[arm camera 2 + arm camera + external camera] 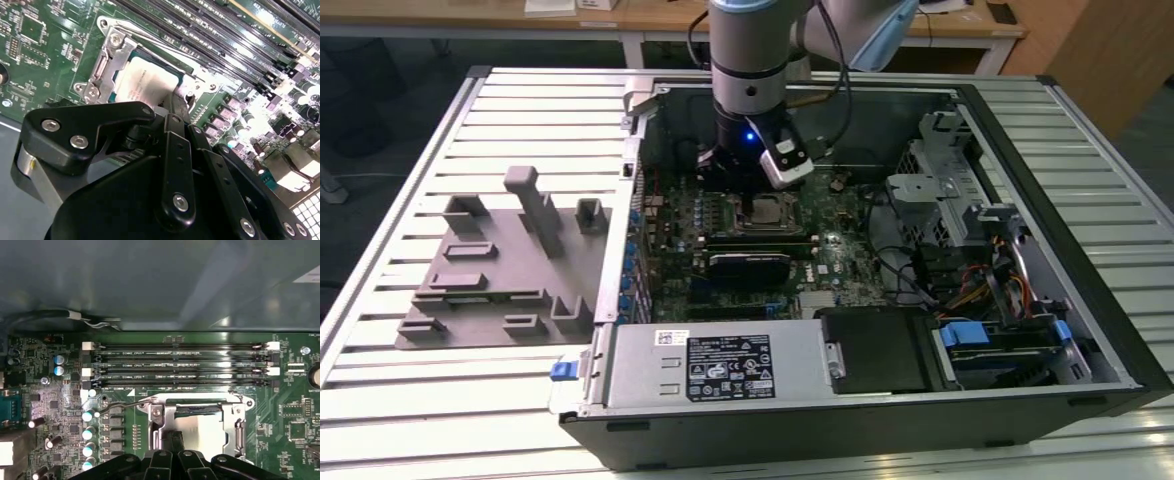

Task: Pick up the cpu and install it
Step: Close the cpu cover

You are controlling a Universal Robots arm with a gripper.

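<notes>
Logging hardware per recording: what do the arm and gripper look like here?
The arm is a silver-grey tube with pale blue joint caps, black cables alongside, and a blue light near the wrist, beside a white-and-black module. The gripper is black linkage bars with silver screws.

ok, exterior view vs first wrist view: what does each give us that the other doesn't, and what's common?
Exterior view adds: the arm reaching down into the open computer case, the grey fixture plate on the exterior view's left of the case, and the power supply.
First wrist view adds: the memory slots beside the socket, the wire lever, and a row of capacitors.
Shared: the cpu lying in the socket frame, the gripper right at it, and the green motherboard.
</notes>
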